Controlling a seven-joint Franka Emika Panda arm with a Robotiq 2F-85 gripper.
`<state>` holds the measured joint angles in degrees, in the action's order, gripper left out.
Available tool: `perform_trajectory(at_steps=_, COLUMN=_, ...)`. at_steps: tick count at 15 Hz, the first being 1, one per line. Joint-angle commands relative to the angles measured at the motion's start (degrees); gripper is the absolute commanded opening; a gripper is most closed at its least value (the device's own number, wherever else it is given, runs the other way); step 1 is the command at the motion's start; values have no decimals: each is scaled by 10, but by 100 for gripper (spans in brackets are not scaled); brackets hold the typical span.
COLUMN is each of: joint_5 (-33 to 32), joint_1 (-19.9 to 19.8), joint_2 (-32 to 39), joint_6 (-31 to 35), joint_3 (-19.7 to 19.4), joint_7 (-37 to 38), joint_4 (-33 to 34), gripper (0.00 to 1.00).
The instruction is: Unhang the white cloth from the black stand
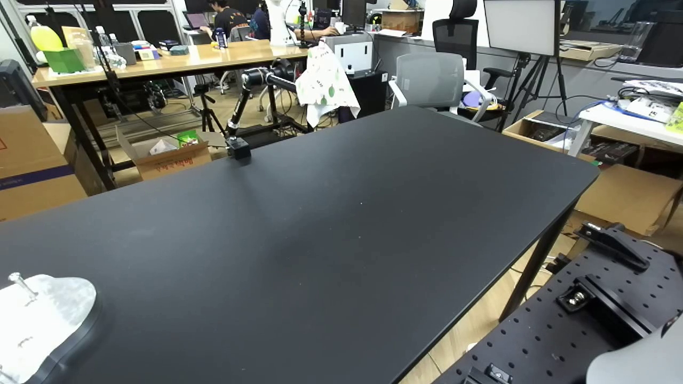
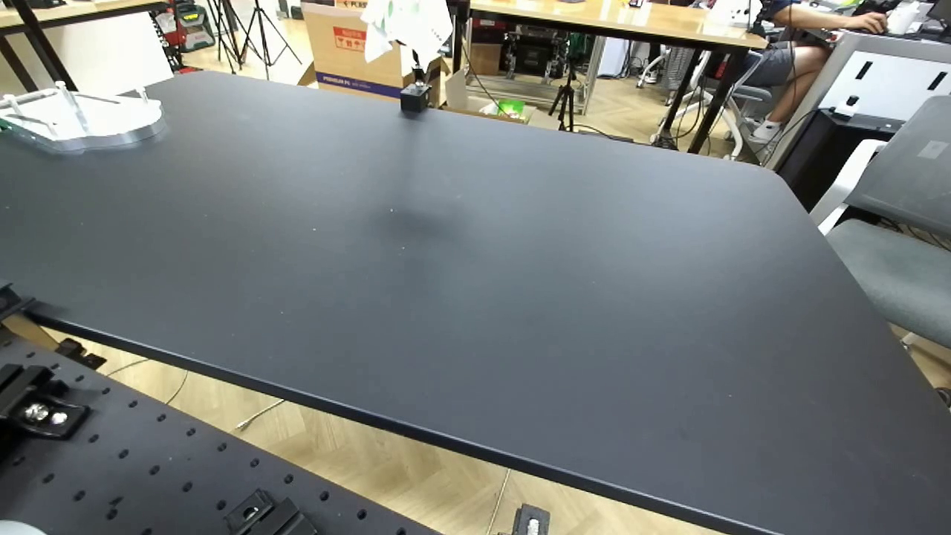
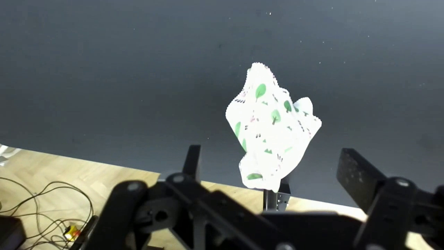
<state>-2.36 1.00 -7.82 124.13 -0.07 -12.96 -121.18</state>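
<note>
The white cloth [image 1: 326, 82] with green leaf prints hangs from the end of the black stand's arm, beyond the far edge of the table in this exterior view. The black stand [image 1: 240, 106] is a jointed arm clamped at the table edge. In an exterior view the cloth [image 2: 409, 26] is cut by the top edge, above the stand's base [image 2: 414, 98]. In the wrist view the cloth [image 3: 270, 128] drapes over the stand [image 3: 270, 200], hiding its tip. My gripper [image 3: 271, 152] is open and empty, fingers on either side of the cloth's lower part in the picture, apart from it.
The black table [image 1: 320, 240] fills most of both exterior views. A pale wavy-edged board with metal pegs [image 1: 53, 309] lies on it. A perforated black mounting plate [image 1: 512, 346] adjoins the near side. A grey chair [image 1: 432, 80] and an open carton [image 1: 173, 162] stand beyond.
</note>
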Motion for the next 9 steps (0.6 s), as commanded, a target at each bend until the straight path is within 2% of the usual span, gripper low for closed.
perform_trajectory(at_steps=1, joint_5=6, joint_1=3, joint_2=48, joint_6=-28, joint_3=-1, joint_7=-29, joint_4=52, gripper=100)
perform_trajectory(at_steps=4, joint_5=10, joint_1=4, joint_2=76, joint_6=-23, joint_3=5, joint_7=-30, joint_4=72, gripper=100)
perform_trajectory(at_steps=8, joint_5=36, joint_1=3, joint_2=112, joint_6=-77, joint_3=10, joint_7=-15, joint_4=115, gripper=100)
perform_trajectory(at_steps=9, joint_5=22, joint_1=2, joint_2=89, joint_6=-40, joint_3=10, joint_7=-23, joint_4=74, gripper=100)
